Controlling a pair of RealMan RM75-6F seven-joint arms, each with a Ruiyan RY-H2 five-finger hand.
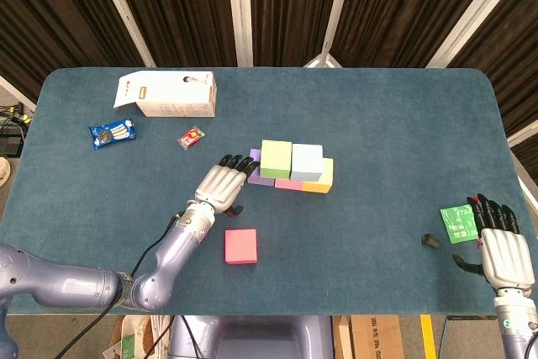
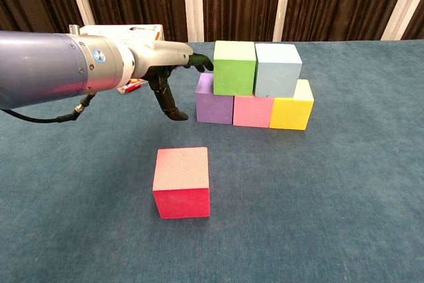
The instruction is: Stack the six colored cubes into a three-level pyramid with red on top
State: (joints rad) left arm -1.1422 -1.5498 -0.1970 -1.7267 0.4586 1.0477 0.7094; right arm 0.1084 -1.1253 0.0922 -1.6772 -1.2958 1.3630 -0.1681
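Red cube (image 2: 181,182) sits alone toward the counter's near edge. Left hand (image 1: 222,184), fingers spread and holding nothing, hovers beside the green cube (image 2: 234,67) (nudge gently, or the stack shifts).

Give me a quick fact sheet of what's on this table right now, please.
bottom row: purple cube, pink cube, yellow cube
second row: green cube, blue cube
red cube: alone on the table, not stacked
left hand: beside the green cube, holding nothing
right hand: near table edge, holding nothing
clutter: white box, snack packets, green card
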